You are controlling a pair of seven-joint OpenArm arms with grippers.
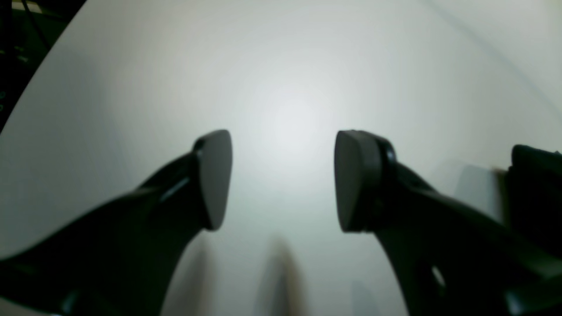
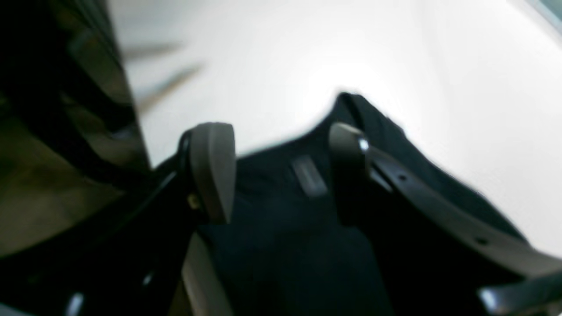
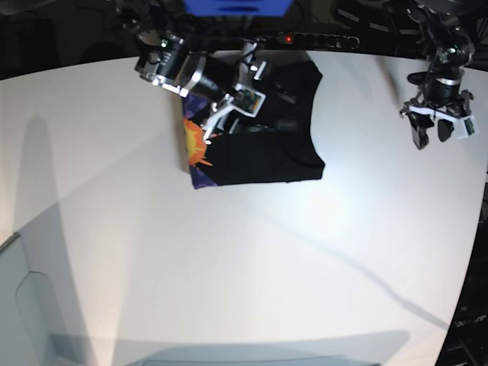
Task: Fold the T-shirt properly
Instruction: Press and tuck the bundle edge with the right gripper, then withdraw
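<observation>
The T-shirt [image 3: 263, 149] lies folded into a black block at the back of the white table, with its orange sun print [image 3: 197, 142] showing along its left edge. My right gripper [image 3: 216, 122] hangs open over the shirt's middle, away from the print. In the right wrist view the right gripper [image 2: 281, 175] has black cloth [image 2: 285, 245] and a small label [image 2: 309, 175] under the gap between its fingers. My left gripper [image 3: 431, 133] stands open far to the right, apart from the shirt. In the left wrist view the left gripper [image 1: 283, 180] has only bare table between its pads.
The white table [image 3: 267, 267] stretches wide in front of the shirt. A pale grey tray-like edge [image 3: 19, 305] sits at the front left corner. Dark equipment and cables [image 3: 320, 38] run along the back edge. The table's rim [image 1: 26, 87] shows in the left wrist view.
</observation>
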